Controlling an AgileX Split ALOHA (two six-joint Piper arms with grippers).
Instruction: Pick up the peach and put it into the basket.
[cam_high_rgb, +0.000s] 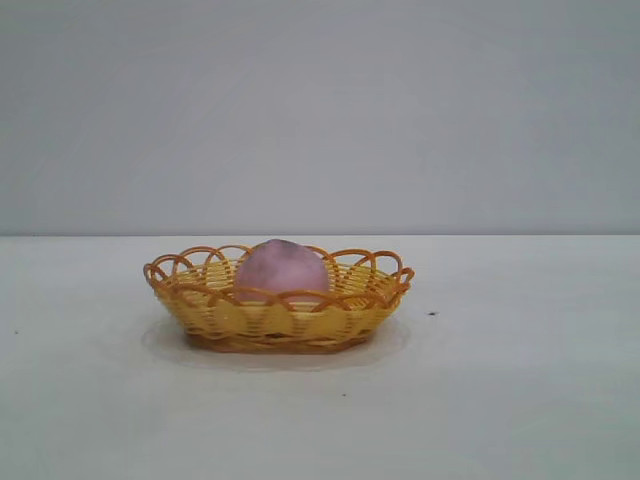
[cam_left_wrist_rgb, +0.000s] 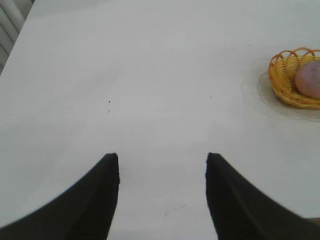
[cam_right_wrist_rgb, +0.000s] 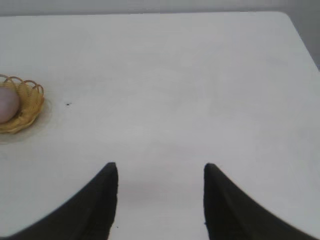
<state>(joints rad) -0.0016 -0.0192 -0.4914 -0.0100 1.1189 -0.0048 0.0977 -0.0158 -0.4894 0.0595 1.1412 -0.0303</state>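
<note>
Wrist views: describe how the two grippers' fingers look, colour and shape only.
The left gripper shows two matte black fingers, broad at the base, curving and tapering to blunt tips. The right gripper looks the same, with two plain black curved fingers. No cables, markings or pads show on either. The exterior view shows neither arm.

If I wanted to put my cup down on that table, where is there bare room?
Nearly everywhere. The table is bare on both sides of the basket and in front of it. The open left tool and open right tool each hang over bare tabletop, far from the basket. The only taken spot is the basket itself, which holds the peach.
</note>
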